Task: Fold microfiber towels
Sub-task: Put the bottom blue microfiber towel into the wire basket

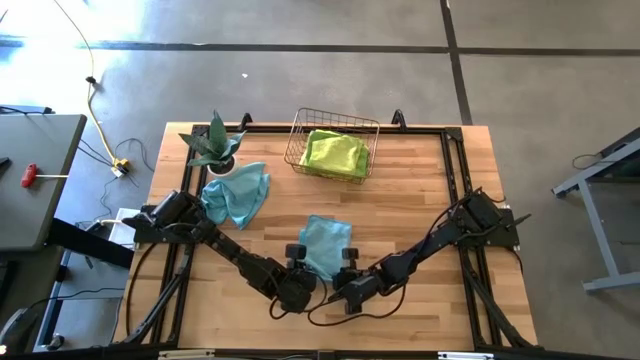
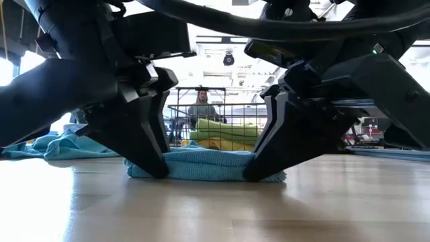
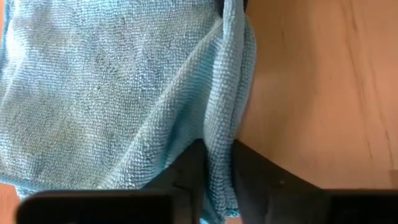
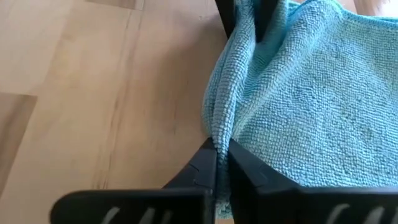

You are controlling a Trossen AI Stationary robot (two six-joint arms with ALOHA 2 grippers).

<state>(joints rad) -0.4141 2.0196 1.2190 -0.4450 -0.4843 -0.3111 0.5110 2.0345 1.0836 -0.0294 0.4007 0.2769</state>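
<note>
A teal microfiber towel (image 1: 326,243) lies folded on the wooden table near its front edge. My left gripper (image 1: 300,264) is shut on the towel's near left corner and my right gripper (image 1: 347,270) on its near right corner. In the low view both stand on the table at the towel's two ends, left (image 2: 152,167) and right (image 2: 258,169). A second teal towel (image 1: 237,196) lies crumpled at the left. A lime green towel (image 1: 334,152) rests in the wire basket (image 1: 300,135). My left gripper (image 3: 217,150) pinches the towel's near edge (image 3: 219,134) at its left end between its two fingers, slanting down from the table's left. More than one layer shows in the hold. The towel rests on the table, its edge raised into a ridge. My right gripper (image 4: 221,147) pinches the same near edge (image 4: 219,127) at its right end between its two fingers, slanting down from the table's right. The edge bunches into a ridge running toward the other gripper (image 4: 246,18). The rest of the towel lies flat on the table.
A potted plant (image 1: 214,146) stands at the far left, beside the crumpled towel. The basket sits at the far middle. Bare wood (image 1: 430,200) lies to the right of the towel. A person (image 2: 202,106) shows beyond the table.
</note>
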